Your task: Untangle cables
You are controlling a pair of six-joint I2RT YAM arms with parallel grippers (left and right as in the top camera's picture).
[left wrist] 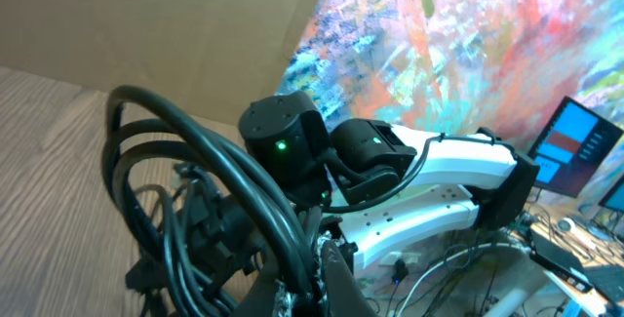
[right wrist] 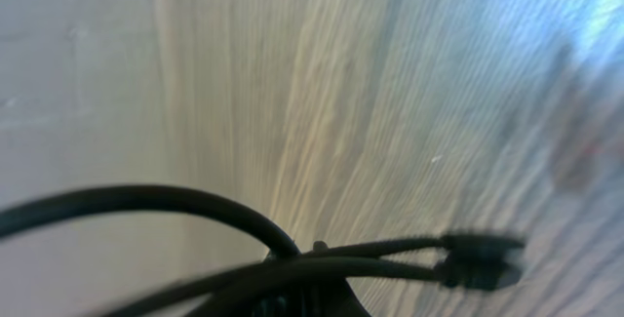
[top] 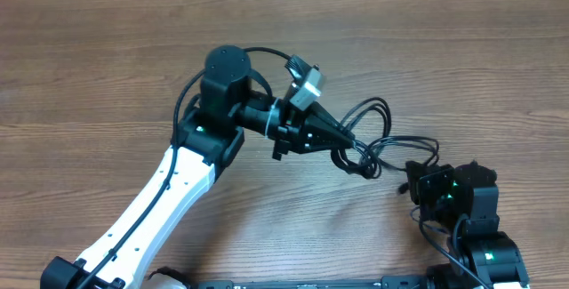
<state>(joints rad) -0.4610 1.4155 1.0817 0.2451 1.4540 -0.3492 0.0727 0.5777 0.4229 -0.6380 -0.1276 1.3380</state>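
Seemingly left end effector (top: 348, 140) tight on the cables (top: 364, 163); right end effector (top: 414, 182) grip unclear.

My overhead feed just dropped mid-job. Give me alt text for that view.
The left tool pinches a tangle of thin black cables near the middle of a wooden table. Loops run right to the right tool; whether it grips them cannot be made out.
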